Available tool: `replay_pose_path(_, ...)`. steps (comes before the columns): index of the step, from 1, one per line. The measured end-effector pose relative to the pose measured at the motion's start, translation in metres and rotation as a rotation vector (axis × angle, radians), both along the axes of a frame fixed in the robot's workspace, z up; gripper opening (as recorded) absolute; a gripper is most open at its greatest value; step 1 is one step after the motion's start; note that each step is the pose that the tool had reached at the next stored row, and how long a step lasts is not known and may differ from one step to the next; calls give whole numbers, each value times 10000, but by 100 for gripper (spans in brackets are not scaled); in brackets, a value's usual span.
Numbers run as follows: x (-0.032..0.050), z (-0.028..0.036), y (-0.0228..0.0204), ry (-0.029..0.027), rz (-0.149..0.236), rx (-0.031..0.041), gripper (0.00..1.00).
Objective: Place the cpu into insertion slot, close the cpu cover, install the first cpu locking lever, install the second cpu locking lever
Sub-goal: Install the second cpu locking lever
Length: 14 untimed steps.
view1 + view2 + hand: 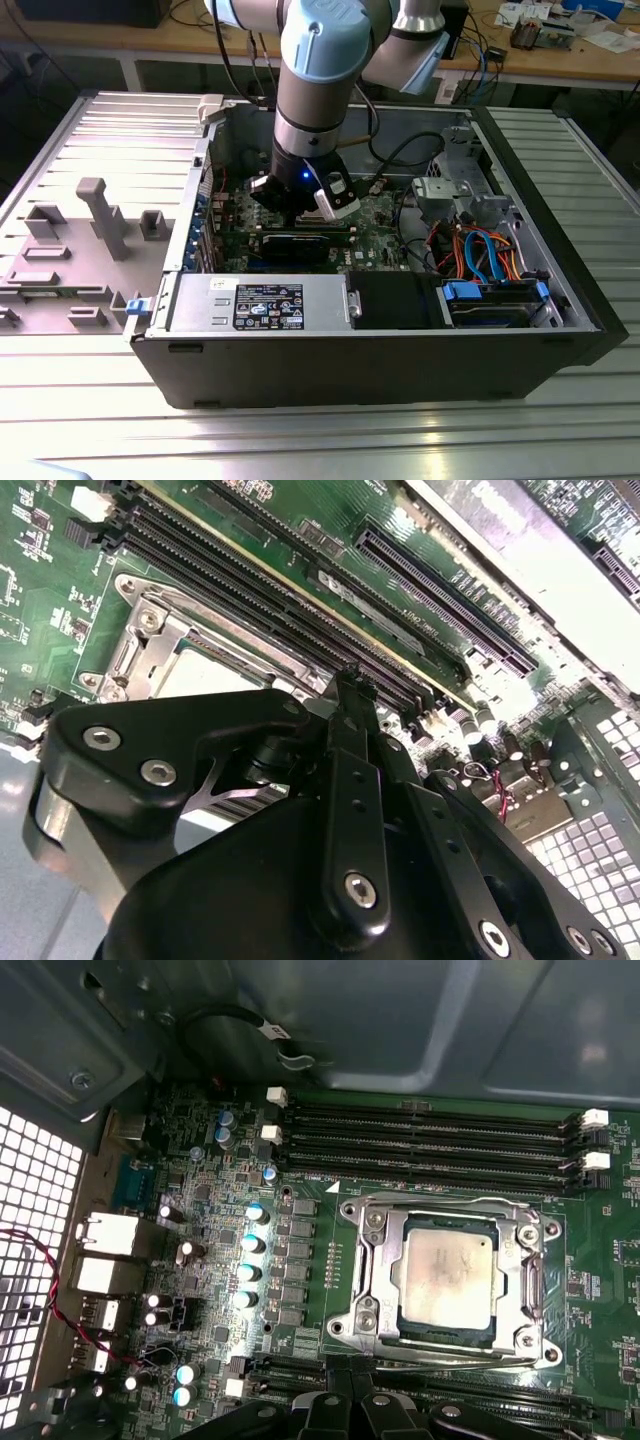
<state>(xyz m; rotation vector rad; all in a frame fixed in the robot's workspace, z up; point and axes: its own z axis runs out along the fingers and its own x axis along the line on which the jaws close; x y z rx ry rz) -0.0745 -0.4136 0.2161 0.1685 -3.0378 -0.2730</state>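
The cpu (pixel 445 1268) sits in the insertion slot (pixel 540 1290) under the closed cpu cover (pixel 378 1260). Claw (pixel 345 695) state: closed, empty. Lever installation appears current, requiring downward pressure.

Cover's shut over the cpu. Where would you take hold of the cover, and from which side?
Probably the cpu cover's bare frame edge beside the memory slots, approached from above. It lies flat around the cpu, whose top shows through the cut-out; only the rim offers purchase.
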Motion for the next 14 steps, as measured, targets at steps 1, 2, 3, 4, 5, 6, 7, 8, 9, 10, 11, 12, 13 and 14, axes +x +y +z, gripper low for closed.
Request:
replay_pose_path(1,0,0,0,0,-1,4,11)
replay_pose_path(2,0,0,0,0,0,11,11)
replay_pose_path(3,0,0,0,0,0,16,11)
replay_pose_path(4,0,0,0,1,0,22,11)
replay_pose_path(5,0,0,0,0,0,25,11)
replay_pose_path(6,0,0,0,0,0,26,11)
replay_pose_path(7,-2,-1,0,0,1,29,11)
replay_pose_path(8,-7,-2,-1,0,-11,39,11)
replay_pose_path(9,-15,-4,0,1,-75,63,11)
replay_pose_path(10,-17,-5,0,1,-112,132,11)
replay_pose_path(11,-18,-7,0,1,-139,191,11)
replay_pose_path(12,-18,-10,0,1,-166,225,11)
replay_pose_path(13,-18,-18,0,0,-243,284,11)
replay_pose_path(14,-18,-25,0,-1,-294,300,11)
